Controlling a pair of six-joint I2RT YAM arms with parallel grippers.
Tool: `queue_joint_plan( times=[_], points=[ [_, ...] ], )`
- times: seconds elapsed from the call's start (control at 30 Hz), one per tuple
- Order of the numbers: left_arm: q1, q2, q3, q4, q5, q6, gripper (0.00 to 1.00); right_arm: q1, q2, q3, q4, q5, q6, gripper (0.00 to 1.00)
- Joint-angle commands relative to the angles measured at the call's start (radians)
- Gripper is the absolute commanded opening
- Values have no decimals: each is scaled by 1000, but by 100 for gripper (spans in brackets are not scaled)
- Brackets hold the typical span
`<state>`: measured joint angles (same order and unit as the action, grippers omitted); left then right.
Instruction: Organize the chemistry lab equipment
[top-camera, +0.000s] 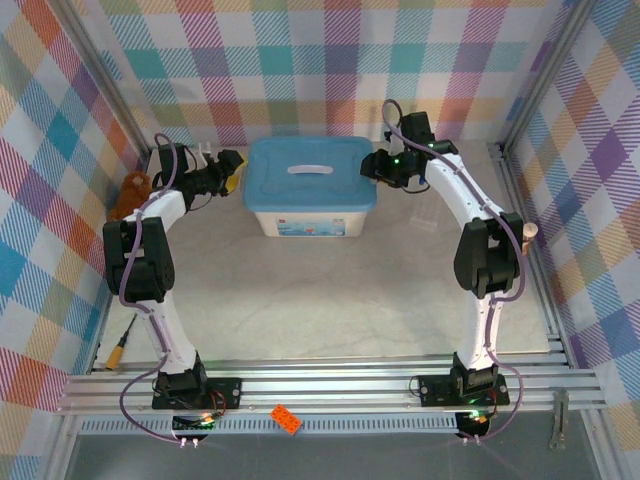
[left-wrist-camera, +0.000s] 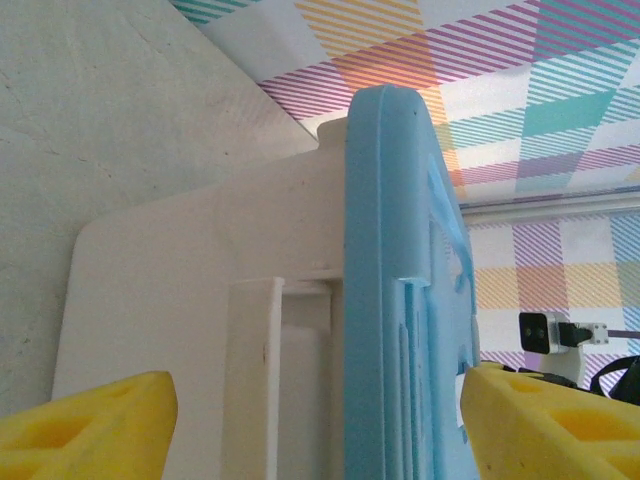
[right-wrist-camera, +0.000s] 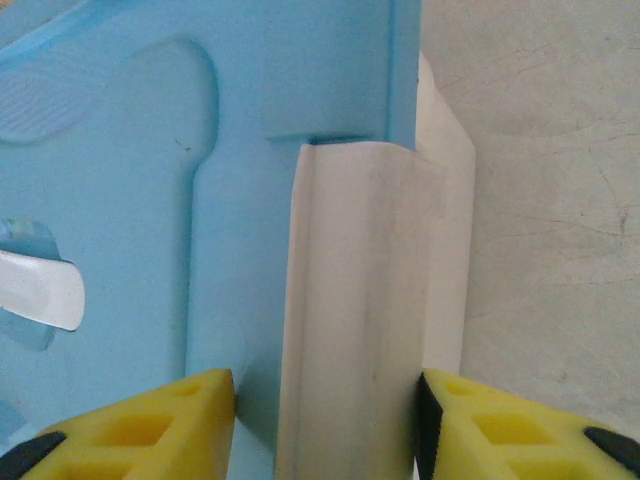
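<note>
Straddling latches (right-wrist-camera: 350, 300) of the blue-lidded box (top-camera: 311, 187): left hand (left-wrist-camera: 320, 420), right hand (right-wrist-camera: 325, 420)

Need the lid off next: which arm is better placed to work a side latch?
Probably right: the right claw closely brackets the white latch; the left claw stands wide, straddling the blue lid edge.

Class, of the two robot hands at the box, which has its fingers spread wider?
The left hand: its yellow fingers span the blue lid and white box end. The right hand holds its fingers closer, flanking just the white clip.
</note>
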<state>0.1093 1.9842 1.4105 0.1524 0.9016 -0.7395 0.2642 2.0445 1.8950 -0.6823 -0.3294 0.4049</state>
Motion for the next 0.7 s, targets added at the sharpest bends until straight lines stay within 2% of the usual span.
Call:
queue_joint_plan(
  times=[0.0, 0.2, 0.33, 0.43, 0.53, 0.67],
  points=[
    [-19, -38, 9, 6, 40, 28, 75, 26, 18, 51, -44, 12, -39, 49],
    [-32, -30, 20, 18, 69, 27, 75, 27, 28, 72, -61, 21, -40, 50],
    [-51, -15, 47, -66, 70, 79, 73, 27, 37, 90, -74, 24, -40, 50],
    [-66, -13, 75, -165, 57, 145, 59, 26, 39, 101, -82, 27, -41, 50],
    [-77, -30, 95, -256, 21, 198, 53, 26, 42, 109, -89, 30, -44, 50],
    [-92, -81, 136, -441, -111, 304, 44, 28, 42, 111, -96, 34, -49, 49]
  ],
)
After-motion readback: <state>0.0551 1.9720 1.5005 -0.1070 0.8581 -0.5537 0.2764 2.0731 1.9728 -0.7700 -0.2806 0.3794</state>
